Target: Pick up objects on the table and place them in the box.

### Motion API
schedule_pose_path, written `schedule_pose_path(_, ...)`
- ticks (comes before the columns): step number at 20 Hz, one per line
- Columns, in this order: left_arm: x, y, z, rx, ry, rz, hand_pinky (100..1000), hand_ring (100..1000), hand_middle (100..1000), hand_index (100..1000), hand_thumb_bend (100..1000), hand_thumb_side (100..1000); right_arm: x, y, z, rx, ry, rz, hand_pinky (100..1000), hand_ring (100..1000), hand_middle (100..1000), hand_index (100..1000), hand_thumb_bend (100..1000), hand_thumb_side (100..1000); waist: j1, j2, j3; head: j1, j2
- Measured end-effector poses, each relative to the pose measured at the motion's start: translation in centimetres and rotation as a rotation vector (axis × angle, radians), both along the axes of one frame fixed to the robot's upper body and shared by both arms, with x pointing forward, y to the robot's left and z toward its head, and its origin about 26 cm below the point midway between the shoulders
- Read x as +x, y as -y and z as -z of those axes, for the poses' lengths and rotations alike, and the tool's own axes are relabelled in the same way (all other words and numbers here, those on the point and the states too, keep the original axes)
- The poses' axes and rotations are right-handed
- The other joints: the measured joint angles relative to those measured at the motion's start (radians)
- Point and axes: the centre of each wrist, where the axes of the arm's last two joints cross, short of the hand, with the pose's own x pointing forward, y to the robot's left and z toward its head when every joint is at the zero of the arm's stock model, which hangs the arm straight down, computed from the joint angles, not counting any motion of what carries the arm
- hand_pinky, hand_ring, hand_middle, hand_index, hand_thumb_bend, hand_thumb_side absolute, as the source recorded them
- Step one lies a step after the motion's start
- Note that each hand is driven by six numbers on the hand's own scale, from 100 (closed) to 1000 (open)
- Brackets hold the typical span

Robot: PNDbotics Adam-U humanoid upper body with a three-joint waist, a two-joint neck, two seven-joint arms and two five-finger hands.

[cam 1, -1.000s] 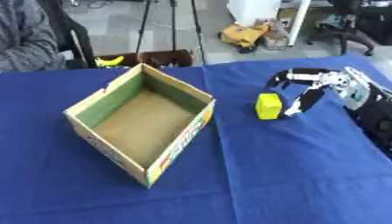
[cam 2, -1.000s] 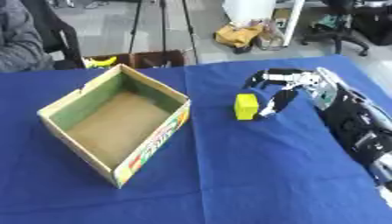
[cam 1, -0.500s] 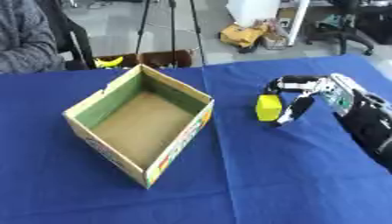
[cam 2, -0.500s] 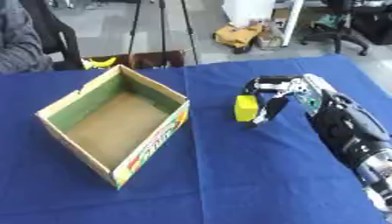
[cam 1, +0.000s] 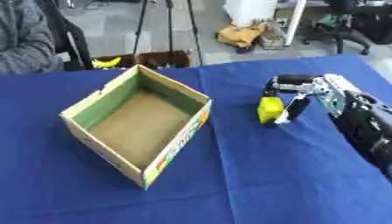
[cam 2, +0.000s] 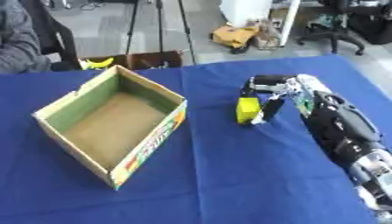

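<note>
Cardboard made up the box [cam 1: 138, 127], an open rectangular carton with green inner walls, a plain brown floor and a printed strip along its front edge; nothing lay inside it. It stood on a table [cam 1: 253, 183] covered in smooth blue cloth. Just right of the box, a small yellow block [cam 1: 269, 110] stood on the cloth. The right hand [cam 1: 300, 93], black with silver joints, had its fingers and thumb curled round the block, pinching it from both sides. No left hand showed.
</note>
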Motion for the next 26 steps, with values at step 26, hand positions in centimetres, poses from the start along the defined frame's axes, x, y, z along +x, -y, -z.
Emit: schedule_pose_path(26, -0.4, 0.3, 0.6, 0.005, -0.025, 0.034, 564, 638, 603, 693, 307, 811, 8.7, -18.6, -6.2, 0.050, 0.262, -0.526, 705, 788, 417, 477, 127, 231, 0.016, -0.022, 0.089, -0.042, -0.002)
